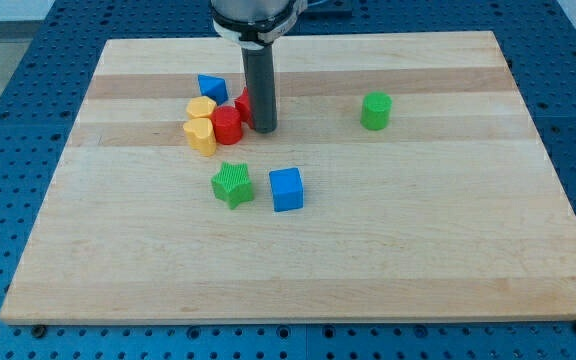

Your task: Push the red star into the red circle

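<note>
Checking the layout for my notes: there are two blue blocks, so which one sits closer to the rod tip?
The blue block at the cluster's top, just left of my tip. The blue cube lies apart, farther down beside the green star.

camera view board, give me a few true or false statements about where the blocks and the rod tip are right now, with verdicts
1. My tip is right beside the red star, on its side toward the view's right. True.
2. The red circle touches a yellow block. True.
3. The green cylinder sits in the cluster with the red blocks. False: it stands alone toward the view's right.
4. The green star lies at the view's top of the board. False: it is below the cluster, next to the blue cube.
5. A blue block sits at the cluster's top edge. True.
</note>
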`<action>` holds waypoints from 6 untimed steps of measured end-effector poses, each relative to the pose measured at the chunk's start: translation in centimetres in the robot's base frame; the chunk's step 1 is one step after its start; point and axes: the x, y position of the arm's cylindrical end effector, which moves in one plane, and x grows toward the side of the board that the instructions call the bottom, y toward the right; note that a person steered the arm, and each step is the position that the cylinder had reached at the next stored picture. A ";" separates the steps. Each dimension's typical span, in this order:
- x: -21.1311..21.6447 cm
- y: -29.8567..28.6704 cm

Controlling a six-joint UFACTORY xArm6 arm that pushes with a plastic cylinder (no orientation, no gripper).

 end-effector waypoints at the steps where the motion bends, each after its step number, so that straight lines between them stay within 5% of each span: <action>1: -0.2 2.3; 3: -3.1 3.7; 6: -3.2 -2.0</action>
